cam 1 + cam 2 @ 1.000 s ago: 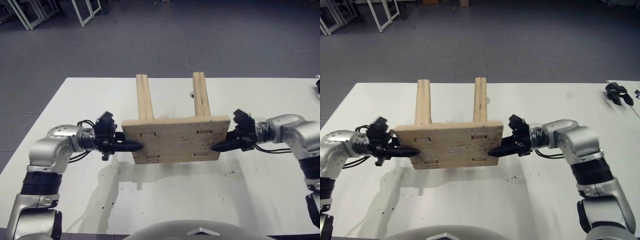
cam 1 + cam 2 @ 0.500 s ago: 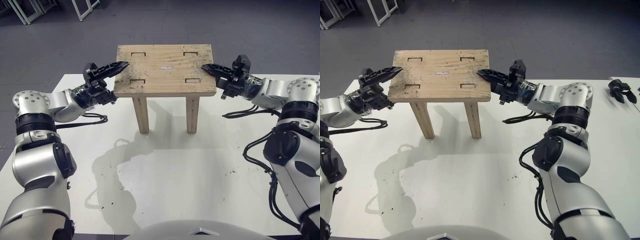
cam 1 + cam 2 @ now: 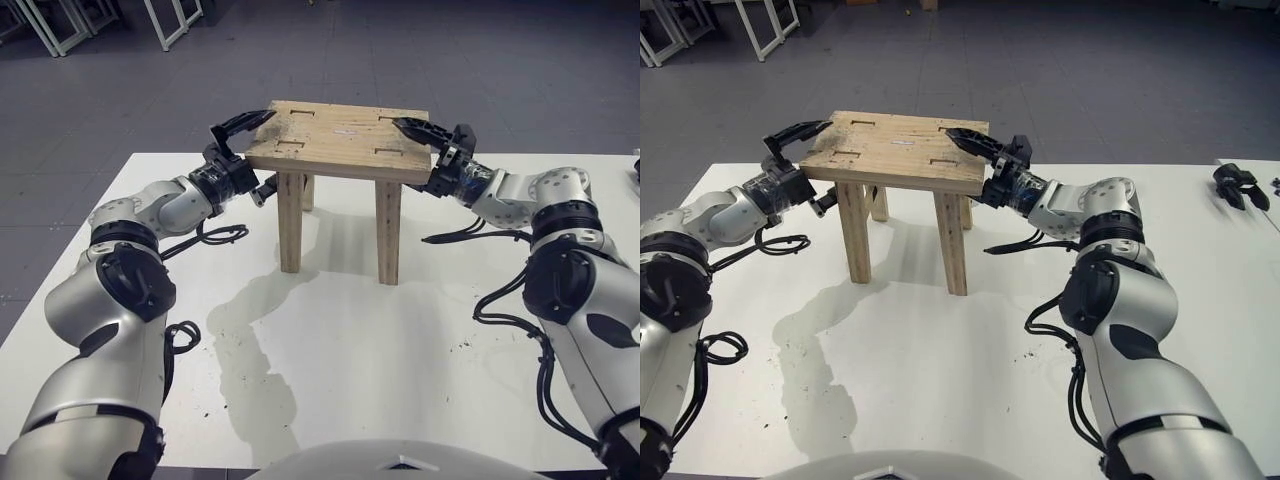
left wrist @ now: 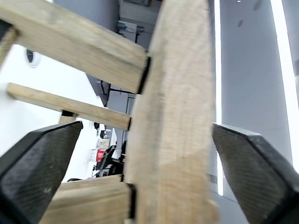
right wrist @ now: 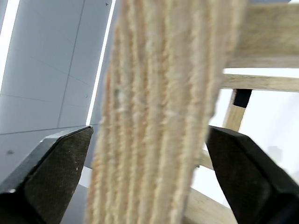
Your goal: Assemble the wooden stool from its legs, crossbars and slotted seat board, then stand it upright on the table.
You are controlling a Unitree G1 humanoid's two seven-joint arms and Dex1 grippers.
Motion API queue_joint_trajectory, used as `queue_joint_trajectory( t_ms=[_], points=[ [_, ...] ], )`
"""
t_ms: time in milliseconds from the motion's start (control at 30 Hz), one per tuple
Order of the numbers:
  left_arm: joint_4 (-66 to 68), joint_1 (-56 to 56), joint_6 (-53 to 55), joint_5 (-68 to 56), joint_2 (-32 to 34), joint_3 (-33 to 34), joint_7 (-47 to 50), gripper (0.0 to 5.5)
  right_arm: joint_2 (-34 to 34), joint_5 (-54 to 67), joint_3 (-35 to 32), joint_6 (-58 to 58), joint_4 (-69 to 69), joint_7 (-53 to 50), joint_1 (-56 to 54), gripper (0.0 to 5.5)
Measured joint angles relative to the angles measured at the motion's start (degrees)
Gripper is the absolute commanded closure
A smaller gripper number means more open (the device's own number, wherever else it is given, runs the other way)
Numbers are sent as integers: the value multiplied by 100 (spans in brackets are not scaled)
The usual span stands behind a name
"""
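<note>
The wooden stool stands upright on the white table [image 3: 400,390], its slotted seat board [image 3: 338,136] on top and its legs [image 3: 290,222] on the tabletop. My left gripper [image 3: 252,157] is open at the seat's left edge, one finger above the board and one below. At the seat's right edge my right gripper [image 3: 424,158] is open in the same way. In the left wrist view the seat board's edge [image 4: 173,116] runs between the spread black fingers [image 4: 37,163], with crossbars [image 4: 70,42] behind. The right wrist view has the board edge [image 5: 159,116] between its fingers [image 5: 51,172].
A small black object [image 3: 1238,186] lies near the table's far right edge. Dark specks and smudges mark the tabletop in front of the stool. Arm cables [image 3: 205,238] hang in loops above the table at the left. White frames [image 3: 172,22] stand on the floor far behind.
The stool went from lying with its seat towards me, to lifted and turned upright, to standing on the table. Both grippers' fingers have spread off the seat edges.
</note>
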Motion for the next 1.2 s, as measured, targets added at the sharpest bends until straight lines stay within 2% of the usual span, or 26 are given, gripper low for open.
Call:
queue_joint_trajectory(
  t_ms=[167, 333, 467, 600, 700, 733, 800, 867, 967, 1000, 1067, 1200],
  points=[
    [-621, 24, 240, 316, 107, 7, -570, 4, -301, 15, -205, -208, 38, 87, -1, 69],
    [-1286, 444, -51, 1034, 432, -309, -716, 4, -756, -6, -540, -1093, -14, -1127, -13, 69],
    [-3108, 614, -964, 1354, 413, -548, -944, 4, -709, -1, -639, -1943, -956, -1927, -33, 69],
    [-5324, 1047, -2332, 1899, 41, -1129, -1132, 4, -269, -261, 11, -2706, -2676, -2044, 181, 69],
    [-7189, 2070, -3702, 3014, -530, -1819, -725, 4, 176, -990, 768, -3600, -4421, -2453, 1144, 69],
    [-7430, 2237, -3877, 3181, -617, -1916, -645, 4, 239, -1137, 875, -3727, -4650, -2537, 1309, 69],
    [-8810, 3392, -4838, 4357, -1132, -2630, -20, 4, 530, -2165, 1639, -4450, -5994, -3180, 2482, 69],
    [-9690, 4261, -5430, 5092, -1504, -3080, 383, 4, 668, -2840, 2174, -4926, -6867, -3541, 3397, 69],
    [-11279, 6056, -6552, 6417, -2254, -3946, 1179, 4, 823, -4089, 3359, -5790, -8426, -4083, 5332, 69],
    [-11518, 6404, -6854, 6710, -2404, -4126, 1320, 4, 945, -4261, 3595, -5831, -8648, -4174, 5664, 69],
    [-11688, 6625, -7224, 7038, -2457, -4186, 1406, 4, 994, -4386, 3635, -5975, -8796, -4328, 5783, 69],
    [-11470, 6786, -7355, 7075, -2673, -4331, 1402, 4, 1132, -4503, 3683, -5960, -8857, -4452, 6116, 69]
  ],
)
